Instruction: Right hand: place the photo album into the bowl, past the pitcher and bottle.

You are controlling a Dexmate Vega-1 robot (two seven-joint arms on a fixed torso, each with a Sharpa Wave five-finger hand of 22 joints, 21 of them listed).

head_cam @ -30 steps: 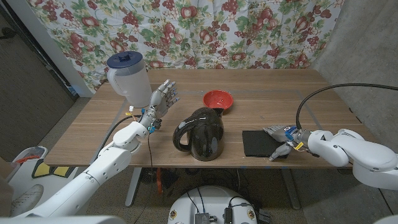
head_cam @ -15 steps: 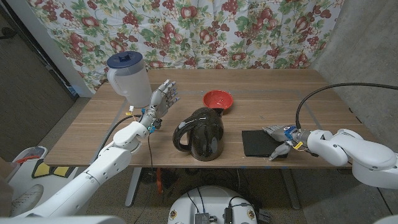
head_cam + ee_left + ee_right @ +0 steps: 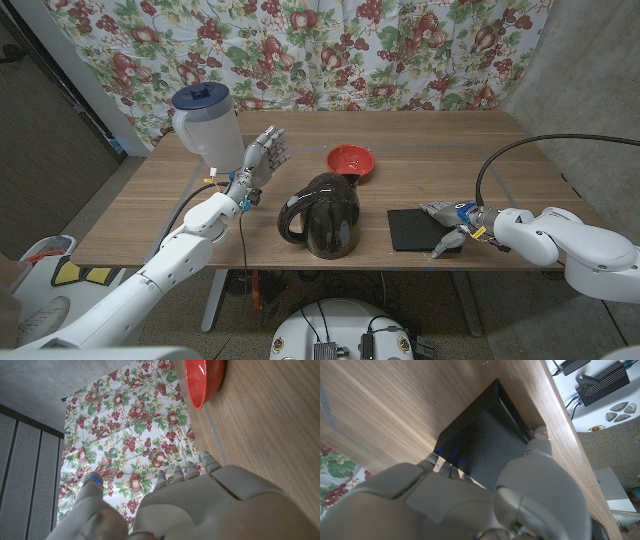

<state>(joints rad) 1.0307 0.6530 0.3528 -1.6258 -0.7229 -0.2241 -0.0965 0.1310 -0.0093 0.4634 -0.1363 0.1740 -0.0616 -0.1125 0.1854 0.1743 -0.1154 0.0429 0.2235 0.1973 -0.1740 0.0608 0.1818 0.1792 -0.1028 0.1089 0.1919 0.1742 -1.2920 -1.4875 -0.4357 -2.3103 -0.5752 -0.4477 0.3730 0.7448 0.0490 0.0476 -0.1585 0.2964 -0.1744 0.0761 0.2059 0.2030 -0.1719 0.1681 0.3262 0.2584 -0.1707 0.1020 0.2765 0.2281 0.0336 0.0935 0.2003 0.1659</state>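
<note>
album (image 3: 418, 229) lies flat near the front edge of the worktop (image 3: 450, 165), toward its right end, a dark slab not yet lifted. right hand (image 3: 452, 223) is at the album's right side: in the right wrist view its fingers (image 3: 436, 458) are at the album's back edge while the thumb reaches down at the album's edge nearest the worktop's front, so it looks like a pinch being set. whether the grip has really closed on the album i cannot tell, since the palm hides the contact.

bowl (image 3: 351, 158), red, sits toward the back of the worktop near its middle. black pitcher (image 3: 321, 214) stands between album and bowl, just left of the album, handle turned toward the left end. white bottle with a blue cap (image 3: 206, 121) stands near the back left corner. left hand (image 3: 262, 160) is raised beside the bottle, fingers spread and upright, holding nothing; the left wrist view shows the bowl beyond them.

risks, as i judge them: the album is thin and flat against the wood, so a shallow pinch could slip and let it drop or slide off the front edge, which is close. carried low toward the bowl, it could clip the pitcher and tip it. the album also looks wider than the bowl, so it may rest across the rim and tilt the bowl or slide out.
</note>
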